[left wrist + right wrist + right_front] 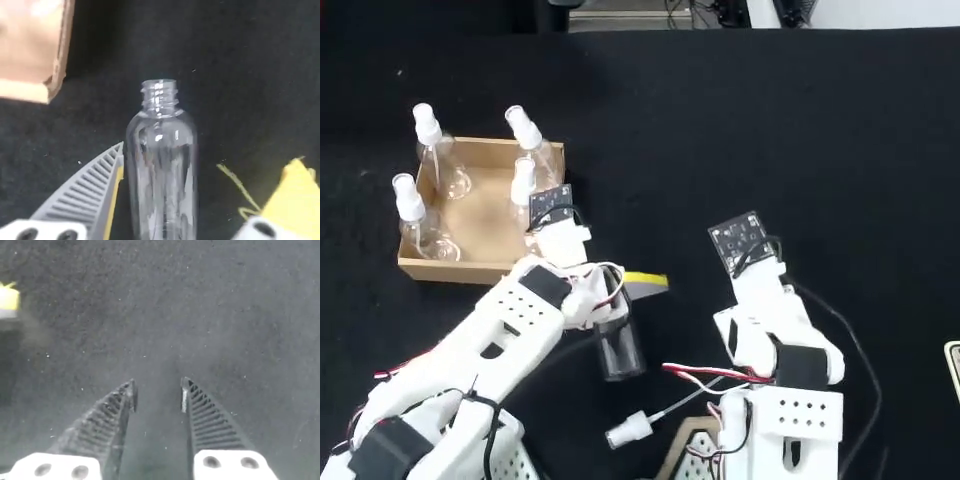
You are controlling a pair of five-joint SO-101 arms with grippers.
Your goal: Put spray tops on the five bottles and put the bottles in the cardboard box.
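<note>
The left claw (207, 155) stands open around the uncapped bottle (160, 165), its grey ribbed finger (90, 185) close against one side of the clear plastic and its yellow finger (295, 195) standing off from the other. The bottle's bare threaded neck points away from the wrist. From above, the bottle (620, 350) sits on the black bench (770, 120) under the left arm's wrist, just off the near right corner of the cardboard box (460, 270). Four bottles fitted with white spray tops stand upright in the box, one toward each corner: far left (428, 150), far right (535, 145), near left (415, 215) and near right (525, 190). A loose spray top (630, 430) lies on its side on the bench between the bases of the two arms, its thin tube pointing toward the right arm. The right claw (157, 390) hangs open over bare black cloth, its two dark fingers apart and holding nothing.
</note>
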